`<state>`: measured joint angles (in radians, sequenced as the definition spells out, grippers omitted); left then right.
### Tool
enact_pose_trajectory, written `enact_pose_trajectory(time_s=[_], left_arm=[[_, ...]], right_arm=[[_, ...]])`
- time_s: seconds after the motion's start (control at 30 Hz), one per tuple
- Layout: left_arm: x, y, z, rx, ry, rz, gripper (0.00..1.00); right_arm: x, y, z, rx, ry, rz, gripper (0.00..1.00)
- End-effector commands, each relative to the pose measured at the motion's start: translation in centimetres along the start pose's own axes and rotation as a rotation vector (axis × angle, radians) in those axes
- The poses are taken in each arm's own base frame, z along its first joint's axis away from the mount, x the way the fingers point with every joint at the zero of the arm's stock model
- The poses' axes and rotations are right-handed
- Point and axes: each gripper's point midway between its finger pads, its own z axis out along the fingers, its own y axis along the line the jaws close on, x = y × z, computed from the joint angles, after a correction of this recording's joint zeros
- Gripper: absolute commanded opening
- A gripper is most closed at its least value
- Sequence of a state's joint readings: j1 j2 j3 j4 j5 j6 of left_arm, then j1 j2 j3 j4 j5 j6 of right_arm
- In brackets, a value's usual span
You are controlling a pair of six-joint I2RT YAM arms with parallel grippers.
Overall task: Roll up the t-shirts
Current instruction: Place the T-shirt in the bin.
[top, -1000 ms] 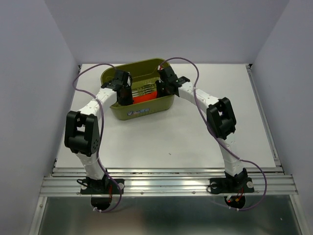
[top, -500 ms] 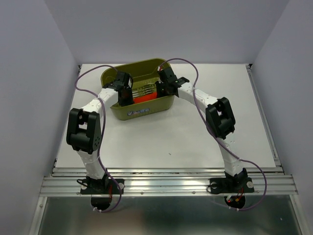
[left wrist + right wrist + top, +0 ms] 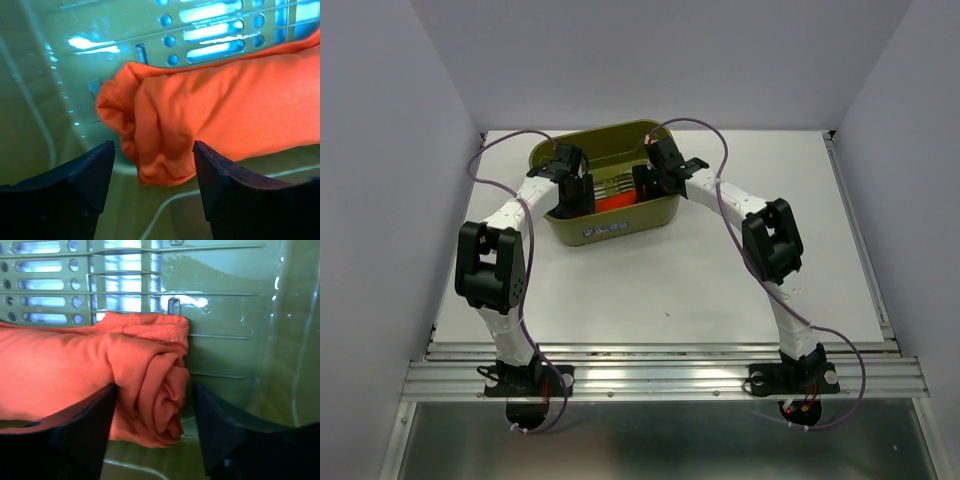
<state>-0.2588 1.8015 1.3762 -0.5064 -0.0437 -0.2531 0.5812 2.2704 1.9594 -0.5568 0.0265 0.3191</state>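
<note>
Two open grippers: the left gripper (image 3: 152, 150) and right gripper (image 3: 155, 387) each straddle one end of the rolled orange-red t-shirt (image 3: 225, 110) inside the olive-green basket (image 3: 225, 340).

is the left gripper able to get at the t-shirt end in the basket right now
Likely yes: the left gripper is open astride the rolled t-shirt end inside the basket, nothing between.

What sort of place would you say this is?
Probably a robot test cell: plain walls around a white table, two arms bolted to a metal rail, one green basket holding a t-shirt.
</note>
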Motion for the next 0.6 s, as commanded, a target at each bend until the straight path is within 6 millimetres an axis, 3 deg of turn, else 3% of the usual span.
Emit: enact_pose_trajectory(time_s=[0.0,0.3,0.57], left_arm=[[-3.8,0.3,-4.2,-0.013,-0.113,0.016,0.75],[-7.9,-0.6,-8.3,0.016,-0.222,0.022,0.77],[-9.3,-1.7,-8.6,0.064,-0.260,-0.003,0.77]], right_arm=[[-3.0,-0.4,-3.4,0.025,-0.079,-0.002,0.71],[-7.5,0.7,-7.5,0.003,-0.212,0.017,0.84],[-8.9,1.1,-7.7,-0.009,-0.254,0.043,0.89]])
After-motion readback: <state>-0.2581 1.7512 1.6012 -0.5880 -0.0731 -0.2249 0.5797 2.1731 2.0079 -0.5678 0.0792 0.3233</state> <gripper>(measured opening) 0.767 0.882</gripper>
